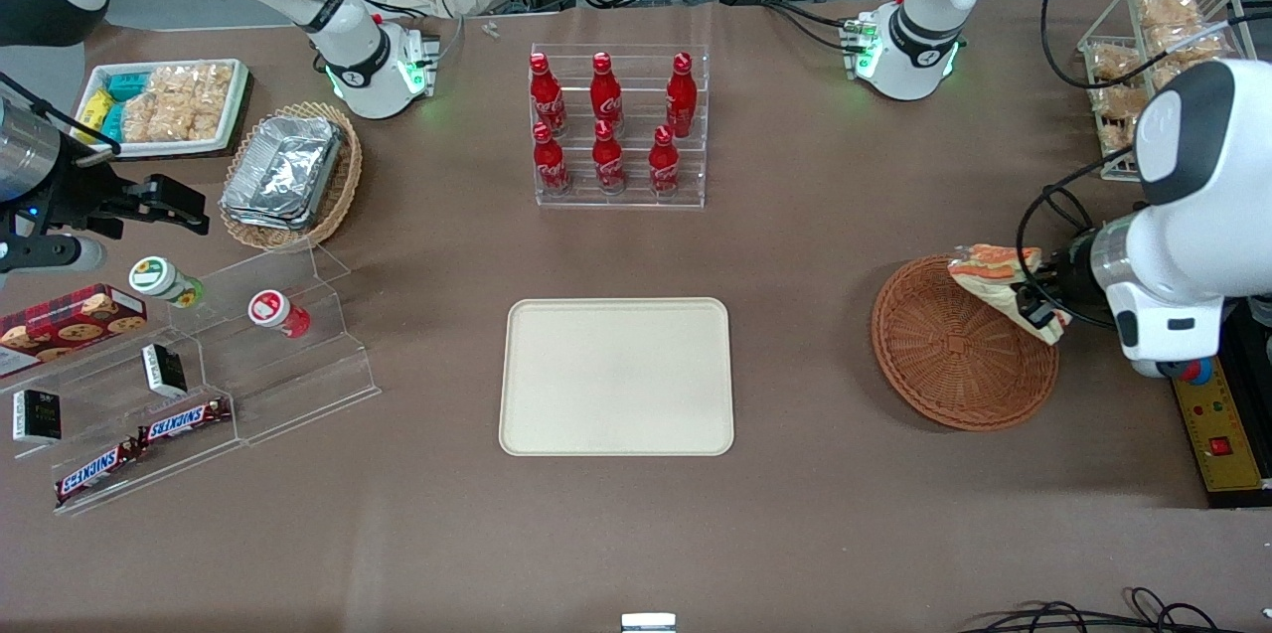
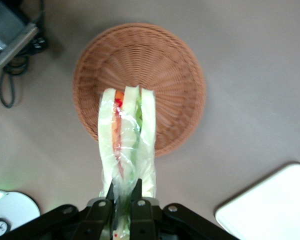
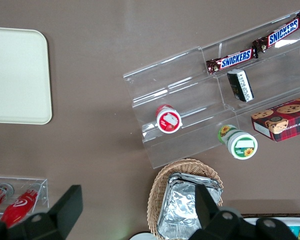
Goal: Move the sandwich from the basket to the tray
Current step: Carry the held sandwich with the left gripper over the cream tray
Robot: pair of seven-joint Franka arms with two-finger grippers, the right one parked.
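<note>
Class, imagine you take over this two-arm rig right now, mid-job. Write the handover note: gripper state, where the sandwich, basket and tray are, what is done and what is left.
Gripper: shut on the sandwich, holding it lifted above the basket's rim, at the working arm's end of the table.
Basket: nothing else lies in it.
Tray: mid-table, nearer the front camera than the bottle rack; nothing on it.
Done: sandwich gripped and raised out of the basket.
Left: carry it toward the parked arm's end as far as the tray, lower it, release.
</note>
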